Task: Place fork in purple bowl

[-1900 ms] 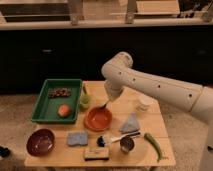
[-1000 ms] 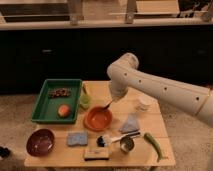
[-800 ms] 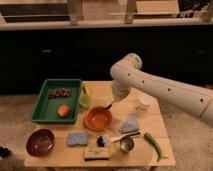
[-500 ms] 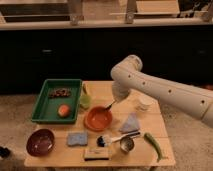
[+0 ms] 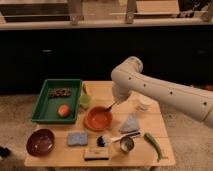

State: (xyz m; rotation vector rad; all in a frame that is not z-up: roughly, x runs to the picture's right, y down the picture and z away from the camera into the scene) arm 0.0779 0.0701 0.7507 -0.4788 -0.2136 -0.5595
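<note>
Hanging above the worktop's centre, the gripper sits at the fork; grip cannot be told. The purple bowl stands at the front-left corner.

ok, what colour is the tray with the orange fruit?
The tray is green, seen in the camera view. The gripper hangs above the orange bowl's far rim.

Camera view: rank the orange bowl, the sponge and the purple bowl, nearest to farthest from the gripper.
1. Orange bowl: mid-table, right below the gripper.
2. Sponge: nearer the table's front edge, beyond the orange bowl.
3. Purple bowl: front corner, past the sponge.
</note>
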